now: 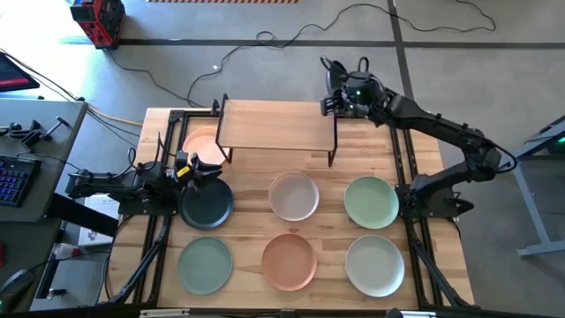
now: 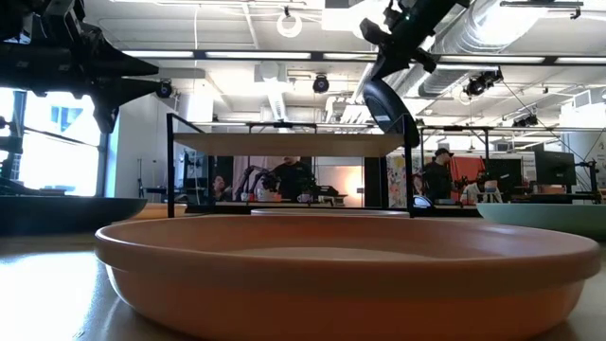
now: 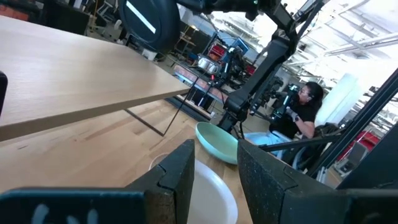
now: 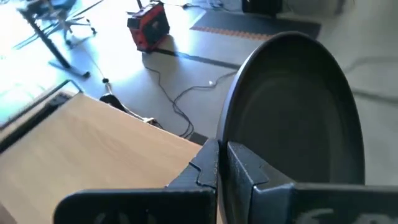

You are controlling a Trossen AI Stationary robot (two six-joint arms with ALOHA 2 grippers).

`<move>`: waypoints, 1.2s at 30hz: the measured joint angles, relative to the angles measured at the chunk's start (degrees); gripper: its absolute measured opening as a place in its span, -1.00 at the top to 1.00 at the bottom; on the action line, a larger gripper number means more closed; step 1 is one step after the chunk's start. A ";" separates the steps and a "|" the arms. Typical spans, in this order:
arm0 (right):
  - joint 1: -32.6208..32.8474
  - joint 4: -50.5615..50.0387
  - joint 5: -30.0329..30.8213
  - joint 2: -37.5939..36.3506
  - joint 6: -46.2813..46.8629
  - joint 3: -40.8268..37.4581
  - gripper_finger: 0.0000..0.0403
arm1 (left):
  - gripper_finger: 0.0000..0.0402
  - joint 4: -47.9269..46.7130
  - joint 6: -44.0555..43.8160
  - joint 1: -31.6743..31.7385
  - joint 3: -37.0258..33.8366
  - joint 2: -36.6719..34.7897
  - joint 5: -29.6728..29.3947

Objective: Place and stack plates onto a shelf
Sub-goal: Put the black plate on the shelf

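Note:
My right gripper [image 4: 221, 163] is shut on a black plate [image 4: 292, 118] over the far right corner of the shelf [image 1: 278, 124]. In the low view the black plate [image 2: 383, 109] hangs just above the shelf board [image 2: 294, 142]. My left gripper [image 1: 205, 170] is open and hovers over the far rim of the dark teal plate [image 1: 206, 203], beside a peach plate [image 1: 203, 141] that lies under the shelf's left end. Its fingers [image 3: 177, 177] hold nothing. My right gripper pinches the black plate's rim [image 4: 225, 140] between its two fingers, one on the hollow face and one on the underside. The plate is lifted clear and stands on edge, tilted, hanging below the fingers [image 2: 398, 38]. Whether its lower edge touches the shelf board, I cannot tell.
Five more plates lie flat on the table: whitish [image 1: 293, 195], pale green [image 1: 371, 201], sage green [image 1: 205, 263], terracotta [image 1: 289, 261] and another whitish one [image 1: 374, 263]. The shelf's black legs [image 1: 334, 146] stand between the arms. People and desks show in the room beyond.

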 joint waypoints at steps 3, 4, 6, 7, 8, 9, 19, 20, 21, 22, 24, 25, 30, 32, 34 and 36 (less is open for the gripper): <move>1.16 1.44 -0.50 0.00 -6.26 0.00 1.00 | 0.46 0.02 0.00 0.01 0.00 0.00 -0.01; 1.56 1.75 -1.34 0.00 -8.39 0.00 1.00 | 0.46 0.02 0.00 0.00 0.00 0.00 0.00; 2.43 2.47 -2.92 0.00 -12.25 0.01 1.00 | 0.46 0.02 0.00 0.01 0.00 0.00 -0.02; 2.94 2.88 -3.34 0.00 -13.95 0.00 1.00 | 0.46 0.02 0.00 0.02 0.00 0.00 -0.02; 3.48 3.14 -3.75 0.00 -15.70 0.02 1.00 | 0.46 0.02 0.00 0.02 0.00 0.00 -0.02; 3.96 3.22 -4.45 0.00 -17.46 0.01 1.00 | 0.46 0.02 0.00 0.02 0.00 0.00 -0.02; 10.49 3.15 -6.60 0.00 -32.64 0.02 1.00 | 0.46 0.02 -0.02 0.02 0.00 0.00 -0.02; 11.08 3.03 -7.08 0.01 -33.88 0.02 1.00 | 0.46 0.02 -0.26 0.02 0.00 0.00 -0.02; 11.62 2.94 -7.65 0.01 -35.08 0.02 1.00 | 0.46 0.02 -0.92 0.01 0.00 0.00 -0.03; 12.17 2.85 -7.85 0.02 -36.01 0.02 1.00 | 0.46 0.02 -1.83 0.02 0.00 0.00 -0.02; 13.16 1.99 -7.96 0.02 -38.00 0.02 1.00 | 0.46 0.02 -3.39 0.01 0.00 0.00 -0.05; 13.58 1.34 -7.95 0.02 -38.62 0.02 1.00 | 0.46 0.02 -4.22 0.01 0.00 0.00 -0.07; 15.03 -1.82 -7.98 0.31 -39.89 0.02 1.00 | 0.46 0.10 -12.02 0.01 0.00 0.00 -2.11; 15.62 -2.26 -7.91 0.88 -40.42 0.02 1.00 | 0.46 0.22 -14.79 0.01 0.00 0.00 -2.85; 16.26 -2.13 -7.96 1.68 -41.88 0.02 1.00 | 0.46 0.44 -17.41 0.00 -0.01 0.00 -3.83; 16.88 -2.13 -7.96 2.83 -43.68 0.02 1.00 | 0.46 0.65 -19.50 0.00 0.00 0.00 -5.48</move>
